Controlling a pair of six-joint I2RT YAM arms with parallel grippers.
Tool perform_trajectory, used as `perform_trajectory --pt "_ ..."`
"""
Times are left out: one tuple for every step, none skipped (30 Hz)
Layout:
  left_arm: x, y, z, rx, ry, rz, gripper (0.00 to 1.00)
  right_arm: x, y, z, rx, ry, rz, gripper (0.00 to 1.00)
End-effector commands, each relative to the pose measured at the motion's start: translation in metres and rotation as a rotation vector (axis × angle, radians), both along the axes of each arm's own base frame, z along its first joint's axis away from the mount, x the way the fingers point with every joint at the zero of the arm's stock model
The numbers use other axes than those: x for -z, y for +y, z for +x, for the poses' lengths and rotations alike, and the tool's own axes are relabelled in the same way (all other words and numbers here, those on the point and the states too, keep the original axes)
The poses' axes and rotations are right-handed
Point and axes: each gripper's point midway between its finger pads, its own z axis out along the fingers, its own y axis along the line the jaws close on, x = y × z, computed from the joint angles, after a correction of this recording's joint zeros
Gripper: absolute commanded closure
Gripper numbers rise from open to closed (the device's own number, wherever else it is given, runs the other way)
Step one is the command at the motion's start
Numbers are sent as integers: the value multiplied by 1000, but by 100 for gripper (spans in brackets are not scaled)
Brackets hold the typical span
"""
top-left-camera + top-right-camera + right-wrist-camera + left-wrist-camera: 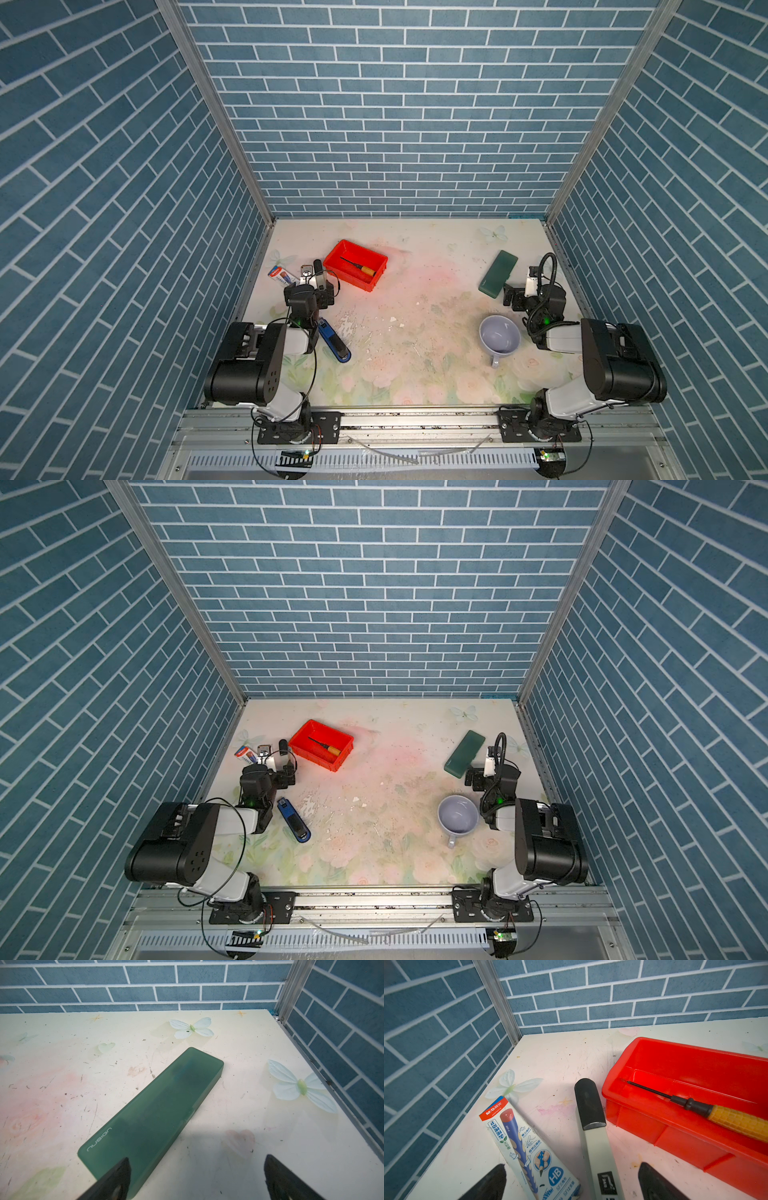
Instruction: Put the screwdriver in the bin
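Observation:
The screwdriver (pixel 360 269) (pixel 327 749) (pixel 724 1116), with a ribbed yellow-orange handle and a thin black shaft, lies inside the red bin (pixel 334 254) (pixel 300 734) (pixel 643 1126) at the back left of the table. My left gripper (pixel 313 283) (pixel 276 766) (pixel 571 1184) hovers low just left of the bin, apart from it. Its jaws stand open with nothing gripped. My right gripper (pixel 510 293) (pixel 473 777) (pixel 195 1180) is open and empty at the far right, beside the near end of a dark green box (pixel 498 273) (pixel 149 1109).
A black-capped marker (pixel 588 1103) and a pencil carton (pixel 525 1142) lie under the left gripper's open fingers. A blue stapler (pixel 334 343) lies near the left arm. A lavender mug (pixel 498 336) stands by the right arm. Brick-patterned walls close three sides.

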Motion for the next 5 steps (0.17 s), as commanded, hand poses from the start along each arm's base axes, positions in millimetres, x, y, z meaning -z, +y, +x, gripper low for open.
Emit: perform_trajectory --pt "-6 0 5 5 -17 6 0 -9 -3 9 20 -23 27 1" --pt "-6 0 5 5 -18 6 0 -9 -3 9 20 -25 26 1" --pt "-6 0 5 6 -17 6 0 -9 -3 9 20 -24 26 1" --pt "-7 0 4 9 -21 6 0 -9 -2 8 15 -28 24 1" --pt "-7 0 4 9 -21 6 0 -10 -2 7 11 -37 22 1"
